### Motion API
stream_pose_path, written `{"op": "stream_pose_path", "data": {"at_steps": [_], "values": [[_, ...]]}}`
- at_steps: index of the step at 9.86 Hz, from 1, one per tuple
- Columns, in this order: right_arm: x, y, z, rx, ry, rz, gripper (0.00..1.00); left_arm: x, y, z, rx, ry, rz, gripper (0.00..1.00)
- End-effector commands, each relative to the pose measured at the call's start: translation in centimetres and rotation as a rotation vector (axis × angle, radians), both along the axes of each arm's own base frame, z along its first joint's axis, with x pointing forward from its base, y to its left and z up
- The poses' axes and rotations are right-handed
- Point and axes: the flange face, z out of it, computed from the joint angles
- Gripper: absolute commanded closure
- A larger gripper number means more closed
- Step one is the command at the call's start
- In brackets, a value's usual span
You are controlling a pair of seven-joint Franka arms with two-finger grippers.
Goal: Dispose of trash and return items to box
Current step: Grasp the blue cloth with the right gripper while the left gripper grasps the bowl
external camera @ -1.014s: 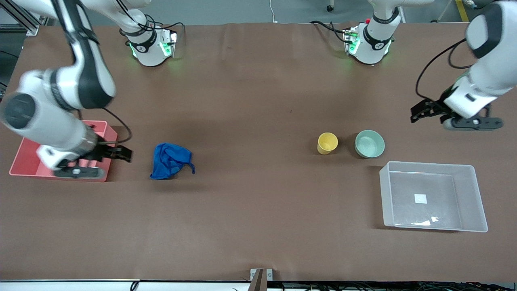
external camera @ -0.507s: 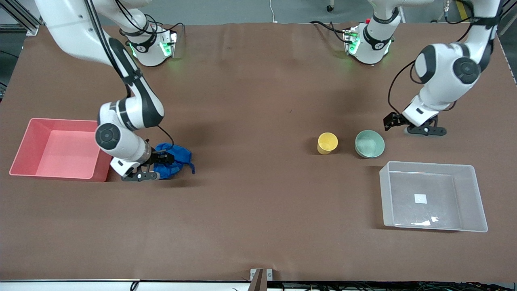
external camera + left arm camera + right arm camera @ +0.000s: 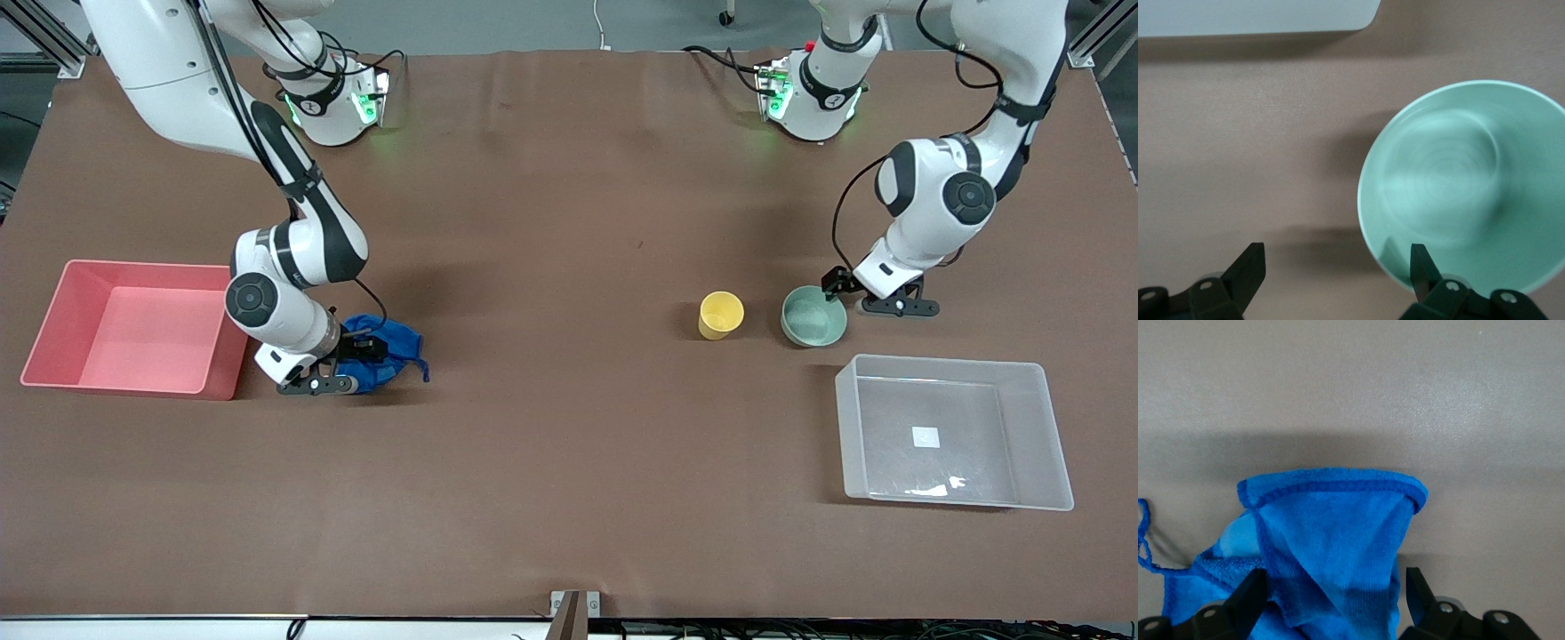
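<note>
The blue rag [image 3: 396, 351] lies crumpled on the table beside the pink bin. My right gripper [image 3: 348, 348] is low at the rag and open, with a raised fold of the rag [image 3: 1331, 527] between its fingers [image 3: 1335, 580]. The yellow cup [image 3: 720, 314] and the mint-green bowl [image 3: 811, 318] stand upright side by side. My left gripper [image 3: 840, 289] is open at the bowl's rim; in the left wrist view [image 3: 1336, 257] one finger is over the bowl [image 3: 1458, 180] and the other over bare table. The clear box [image 3: 951, 363] holds only its white label.
The pink bin [image 3: 133, 267] stands empty at the right arm's end of the table. The clear box is nearer to the front camera than the bowl, and its corner shows in the left wrist view [image 3: 1251, 17].
My right gripper has moved from over the pink bin down onto the rag. My left gripper has come down and across to the bowl's rim. Rag, cup and bowl have not moved.
</note>
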Motion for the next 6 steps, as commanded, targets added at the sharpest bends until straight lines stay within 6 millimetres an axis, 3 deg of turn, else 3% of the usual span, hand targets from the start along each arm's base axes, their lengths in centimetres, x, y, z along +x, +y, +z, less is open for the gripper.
{"op": "stream_pose_path", "data": {"at_steps": [1,2,3,4,5,6], "values": [[-1.0,-0.4,-0.8,0.005,0.008,-0.017,0.48,0.4,-0.1,-1.9,0.0,0.006,-0.02,0.13],[-1.0,-0.5,-0.8,0.003,0.016,-0.024,0.73,0.3,-0.1,-2.3,0.0,0.012,-0.023,0.26],[-0.9,-0.7,-0.6,0.001,0.024,-0.057,0.96,0.7,-0.1,-2.1,0.0,0.006,-0.021,0.62],[-0.1,-0.9,0.4,-0.004,0.034,-0.087,0.99,0.7,-0.1,-2.1,0.0,0.006,-0.022,0.94],[0.6,-0.6,1.9,-0.015,0.084,-0.091,0.99,0.8,-0.3,-2.0,-0.001,0.003,-0.023,1.0],[1.5,-0.6,5.2,-0.033,0.144,-0.097,0.99,1.2,-0.4,-1.5,-0.003,-0.011,-0.017,1.0]]}}
